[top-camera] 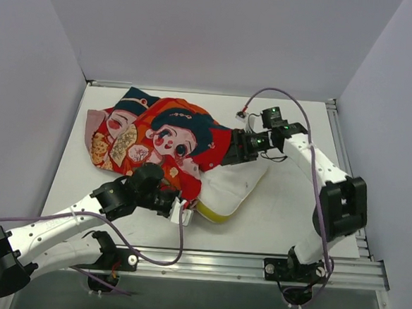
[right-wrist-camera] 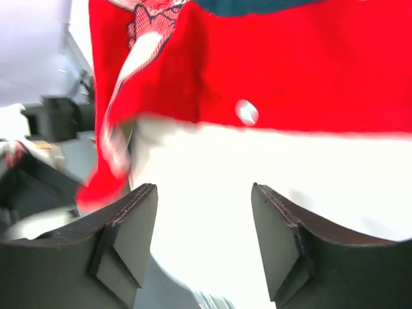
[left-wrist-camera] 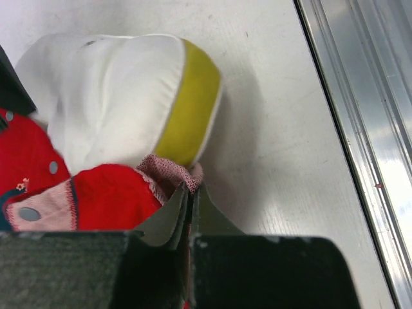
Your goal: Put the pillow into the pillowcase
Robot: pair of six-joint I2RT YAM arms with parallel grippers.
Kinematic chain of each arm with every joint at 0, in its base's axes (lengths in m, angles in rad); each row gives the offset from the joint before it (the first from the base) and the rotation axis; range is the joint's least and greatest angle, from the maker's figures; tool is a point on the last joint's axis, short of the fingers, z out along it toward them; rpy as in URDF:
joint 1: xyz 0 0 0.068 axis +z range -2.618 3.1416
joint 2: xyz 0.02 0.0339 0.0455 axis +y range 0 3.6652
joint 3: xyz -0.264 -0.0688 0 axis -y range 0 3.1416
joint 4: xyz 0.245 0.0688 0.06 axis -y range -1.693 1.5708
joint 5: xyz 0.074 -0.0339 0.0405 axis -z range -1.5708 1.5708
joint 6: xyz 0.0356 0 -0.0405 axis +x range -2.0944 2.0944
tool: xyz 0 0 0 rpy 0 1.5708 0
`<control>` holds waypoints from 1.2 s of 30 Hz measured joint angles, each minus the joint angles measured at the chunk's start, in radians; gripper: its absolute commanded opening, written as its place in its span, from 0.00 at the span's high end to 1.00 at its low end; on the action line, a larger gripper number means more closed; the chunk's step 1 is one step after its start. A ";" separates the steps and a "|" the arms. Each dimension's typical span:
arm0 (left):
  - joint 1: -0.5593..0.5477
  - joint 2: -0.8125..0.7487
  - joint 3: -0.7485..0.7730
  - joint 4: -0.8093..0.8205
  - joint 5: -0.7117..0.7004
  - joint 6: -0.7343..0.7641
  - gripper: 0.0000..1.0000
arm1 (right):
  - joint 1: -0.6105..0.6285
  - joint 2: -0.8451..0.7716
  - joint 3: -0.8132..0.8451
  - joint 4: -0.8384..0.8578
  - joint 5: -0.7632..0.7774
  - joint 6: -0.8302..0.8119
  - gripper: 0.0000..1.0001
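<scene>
The red pillowcase (top-camera: 158, 133) with its cartoon children lies at the table's middle left, pulled partly over the pillow (top-camera: 239, 189), whose cream end and yellow band stick out at the lower right. My left gripper (top-camera: 176, 207) is shut on the pillowcase's pink hem (left-wrist-camera: 174, 170), right beside the pillow's yellow band (left-wrist-camera: 190, 103). My right gripper (top-camera: 229, 150) stands open at the pillowcase's right edge. In the right wrist view the white pillow (right-wrist-camera: 206, 167) fills the gap between the fingers, with red cloth (right-wrist-camera: 290, 71) just beyond the tips; nothing is pinched.
An aluminium rail (top-camera: 255, 260) runs along the near edge and another (top-camera: 341, 143) along the right side. A purple cable (top-camera: 288, 96) loops above the right arm. Grey walls close the back and both sides.
</scene>
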 measured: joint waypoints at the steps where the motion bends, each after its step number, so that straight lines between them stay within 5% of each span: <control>1: -0.001 -0.002 0.000 0.000 -0.001 -0.010 0.65 | -0.022 -0.048 -0.006 -0.047 0.017 -0.047 0.36; 4: -0.005 0.005 0.006 -0.009 -0.004 -0.063 0.32 | -0.080 -0.171 -0.054 -0.150 0.064 -0.127 0.28; 8: -0.005 0.037 0.097 -0.059 -0.046 -0.203 0.28 | -0.167 -0.216 -0.184 -0.238 0.103 -0.133 0.23; 13: -0.002 0.104 0.272 -0.096 -0.099 -0.374 0.25 | -0.297 -0.075 -0.277 -0.299 0.129 -0.068 0.18; 20: 0.043 0.398 0.419 -0.122 -0.256 -0.523 0.24 | -0.296 0.003 -0.281 -0.300 0.094 -0.007 0.20; 23: 0.054 0.501 0.419 -0.147 -0.332 -0.521 0.39 | -0.287 0.047 -0.268 -0.273 0.068 0.012 0.30; 24: 0.054 0.529 0.420 -0.148 -0.354 -0.517 0.64 | -0.283 0.061 -0.266 -0.259 0.063 0.019 0.40; 28: 0.058 0.661 0.464 -0.172 -0.373 -0.487 0.98 | -0.272 0.106 -0.266 -0.201 0.025 0.052 0.73; 32: 0.036 0.738 0.551 -0.179 -0.291 -0.467 1.00 | -0.261 0.119 -0.268 -0.110 -0.026 0.140 0.99; 36: -0.054 0.840 0.848 -0.169 -0.148 -0.536 1.00 | -0.237 0.089 -0.341 0.152 -0.090 0.351 1.00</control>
